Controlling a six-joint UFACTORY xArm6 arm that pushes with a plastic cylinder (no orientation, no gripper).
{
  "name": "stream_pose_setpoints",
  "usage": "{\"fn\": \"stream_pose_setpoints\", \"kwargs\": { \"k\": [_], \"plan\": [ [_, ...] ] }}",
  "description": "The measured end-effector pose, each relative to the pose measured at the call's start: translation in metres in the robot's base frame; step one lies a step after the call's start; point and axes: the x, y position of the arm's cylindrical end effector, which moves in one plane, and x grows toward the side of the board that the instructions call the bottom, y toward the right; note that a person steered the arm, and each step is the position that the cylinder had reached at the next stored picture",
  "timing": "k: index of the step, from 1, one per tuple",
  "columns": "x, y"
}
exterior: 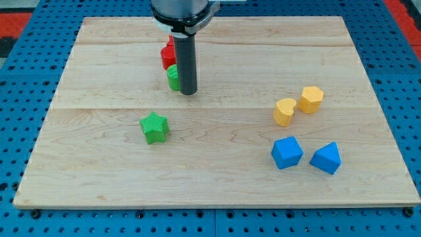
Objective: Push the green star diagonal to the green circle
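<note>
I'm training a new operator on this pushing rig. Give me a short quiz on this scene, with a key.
1. True or false: my tip touches the green star.
2. Which blocks lie nearest the view's right edge? A) the two red ones B) the blue pair C) the green star
3. Fill in: the rod partly hides the green circle and, behind it, a ___ block.

Key:
1. False; the tip stands beside the green circle, with the star apart, toward the view's bottom left.
2. B; a blue block and another blue block, below the yellow pair.
3. Red.
</note>
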Motion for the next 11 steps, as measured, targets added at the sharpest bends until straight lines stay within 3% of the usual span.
{"fn": "stream_pose_setpoints", "kwargs": {
  "k": [1, 2, 6, 8, 9, 10, 11],
  "plan": [
    [0.041, 0.031],
    [0.098, 0.02],
    [0.115, -0.096],
    [0.088, -0.07],
    [0.129, -0.079],
    [0.128, -0.131],
    [0.104, -0.124]
  ]
}}
